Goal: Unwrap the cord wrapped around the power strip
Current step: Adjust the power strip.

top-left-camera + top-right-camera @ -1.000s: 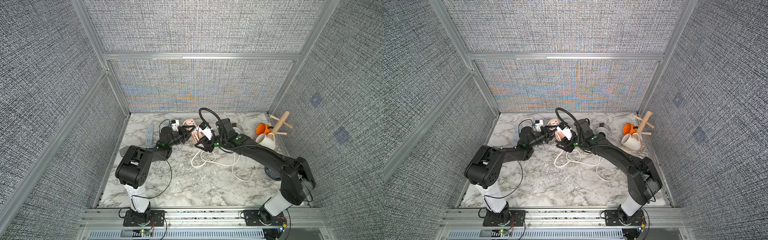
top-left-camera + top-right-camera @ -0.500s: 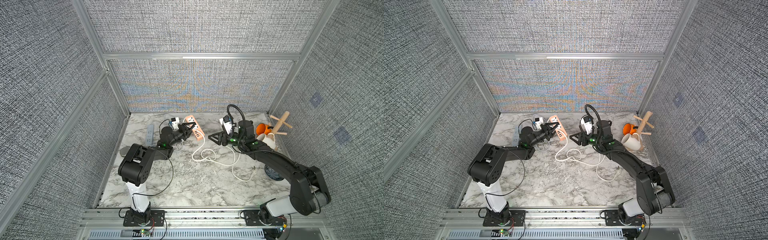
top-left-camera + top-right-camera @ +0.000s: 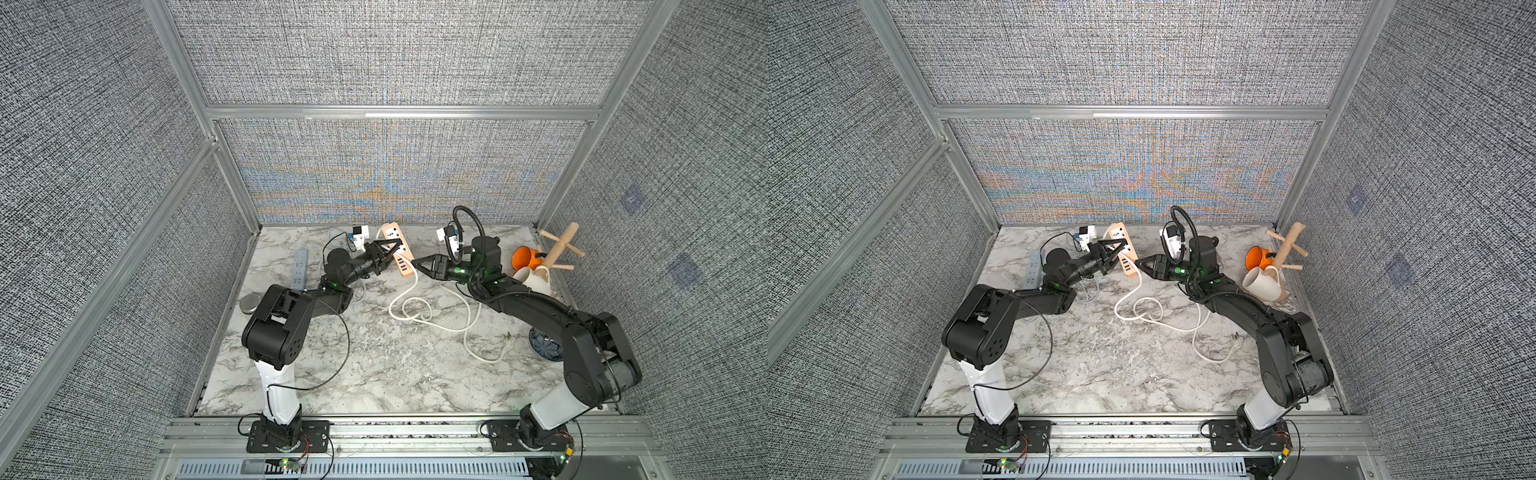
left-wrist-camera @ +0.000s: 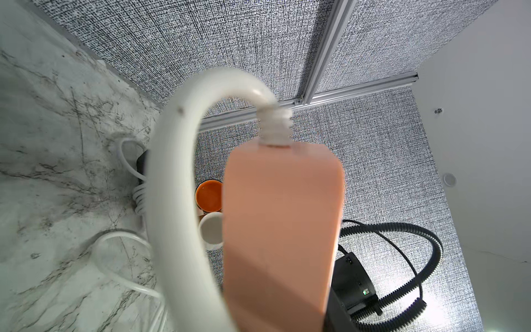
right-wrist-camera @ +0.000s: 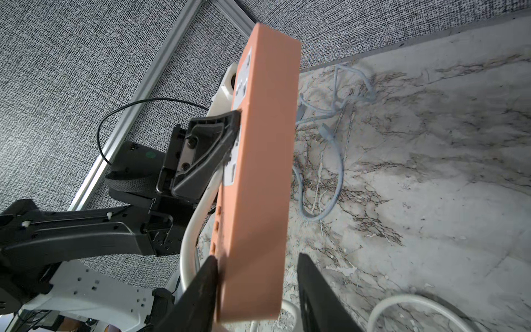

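Fingers [image 5: 212,138] of the left gripper [image 3: 387,248] clamp the one orange power strip [image 5: 267,143] mid-body, off the marble table [image 3: 374,374] near the rear wall [image 3: 395,166]. The right gripper [image 3: 415,262] straddles its USB end: one finger [image 5: 205,276] touching, the other clear. One white cord [image 3: 415,320] lies in loops on the table. Nearby: one grey power strip [image 3: 300,268], one orange mug [image 3: 524,258], one white mug [image 3: 536,282], one mug tree [image 3: 559,249]. Both arms extend toward rear centre.

A pale grey socket bar [image 3: 300,266] is laid flat near the left edge of the marble table [image 3: 374,374], and a round dark tin [image 3: 250,303] is set near it. At the right edge, an orange mug [image 3: 524,258] and a white mug [image 3: 534,280] are grouped just beside a wooden mug tree [image 3: 559,249]. A dark ribbed dish [image 3: 545,347] is partly seen nearer the front.
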